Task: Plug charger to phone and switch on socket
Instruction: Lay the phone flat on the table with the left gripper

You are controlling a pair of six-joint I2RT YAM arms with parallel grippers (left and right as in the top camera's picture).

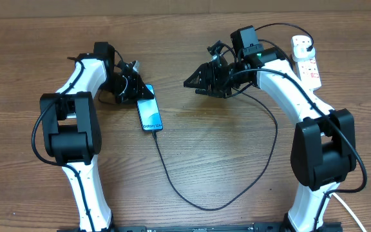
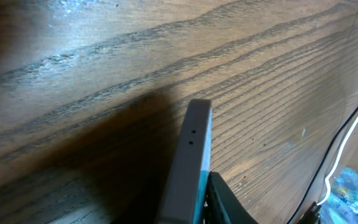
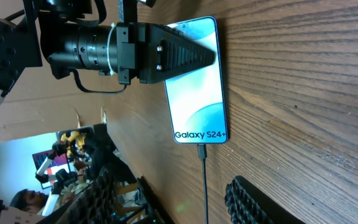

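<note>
The phone lies on the wooden table with its teal screen lit. The charger cable is plugged into the phone's near end and loops across the table toward the right arm. My left gripper is shut on the phone's far end. In the left wrist view the phone stands edge-on against one finger. My right gripper is open and empty, to the right of the phone. In the right wrist view the phone shows with the connector seated in it. The socket lies at the far right with a white plug in it.
A thick white cord runs by the right arm's base. The left arm's gripper reaches over the phone's screen in the right wrist view. The right gripper's fingers are well clear of the cable there.
</note>
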